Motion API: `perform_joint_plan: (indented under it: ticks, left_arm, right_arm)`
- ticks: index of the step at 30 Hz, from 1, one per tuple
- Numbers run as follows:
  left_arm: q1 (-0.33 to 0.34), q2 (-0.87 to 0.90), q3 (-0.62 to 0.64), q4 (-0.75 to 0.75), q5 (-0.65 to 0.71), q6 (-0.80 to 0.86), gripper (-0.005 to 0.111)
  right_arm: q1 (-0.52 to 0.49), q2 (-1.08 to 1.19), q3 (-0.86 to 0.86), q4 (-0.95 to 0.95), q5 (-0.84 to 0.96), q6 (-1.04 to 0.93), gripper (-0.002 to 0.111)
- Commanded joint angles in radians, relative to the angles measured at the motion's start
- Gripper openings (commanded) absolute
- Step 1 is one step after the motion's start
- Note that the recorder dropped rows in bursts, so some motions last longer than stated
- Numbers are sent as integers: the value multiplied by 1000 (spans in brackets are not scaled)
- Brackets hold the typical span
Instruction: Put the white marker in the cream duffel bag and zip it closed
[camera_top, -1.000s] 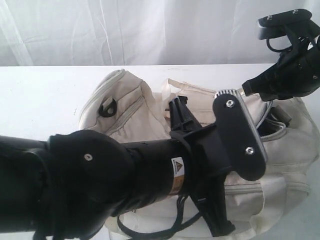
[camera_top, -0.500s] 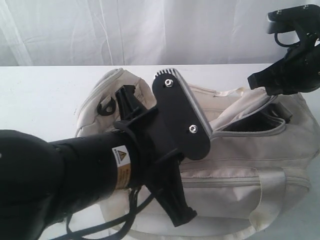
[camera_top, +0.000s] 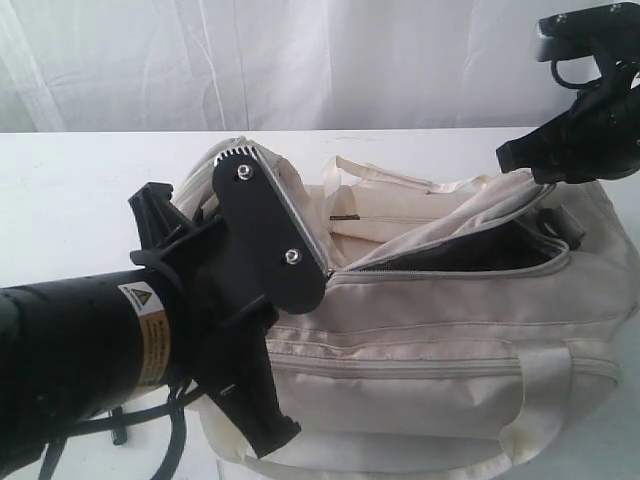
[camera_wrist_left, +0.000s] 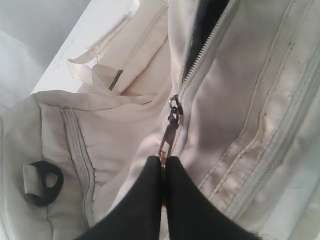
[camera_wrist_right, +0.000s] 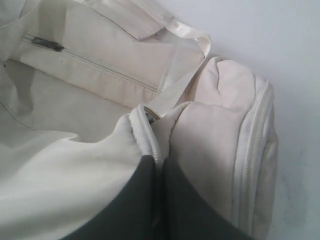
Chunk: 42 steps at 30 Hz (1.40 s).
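Left fingers (camera_wrist_left: 142, 200) closed on grey zipper pull (camera_wrist_left: 170, 131) of cream fabric duffel bag (camera_top: 450, 325) — wrist view only. Right fingers (camera_wrist_right: 127, 200) pinch end seam (camera_wrist_right: 144, 129).

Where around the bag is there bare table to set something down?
Bare table lies left of the cream duffel bag, plus a thin strip behind it. Front left is crowded by the left arm.

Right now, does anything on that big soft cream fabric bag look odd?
Nothing damaged. The cream duffel bag has its top zipper partly open; the left gripper pinches the metal pull, the right gripper a fabric edge.
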Motion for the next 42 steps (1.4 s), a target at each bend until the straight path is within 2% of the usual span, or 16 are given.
perform_joint_plan:
  ticks: [1,5,11,17,26,30,33,36,37,42]
  left_arm:
    - [-4,-29,11,-46,89,14,0]
    - [-4,-32,11,-51,139,16,0]
    - [-4,-32,11,-51,85,16,0]
    - [-4,-32,11,-51,90,16,0]
    - [-4,-32,11,-55,89,14,0]
    - [-4,-32,11,-55,89,14,0]
    - [-4,-32,11,-55,85,14,0]
    - [-4,-32,11,-55,85,14,0]
    - [-4,-32,11,-55,85,14,0]
    - [-4,-32,11,-55,85,14,0]
  right_arm:
    - [-13,-2,0,-33,-34,1,1]
    - [-13,-2,0,-31,-34,1,1]
    - [-11,-2,0,-3,-25,1,1]
    - [-11,-2,0,19,7,1,1]
    - [-11,-28,0,39,46,-3,14]
    - [-11,-58,0,39,126,-112,14]
    - [-11,-78,0,37,135,-201,25]
    - [-11,-105,0,33,138,-221,47]
    - [-11,-111,0,29,139,-223,50]
    - [-9,-187,-4,79,85,-270,49]
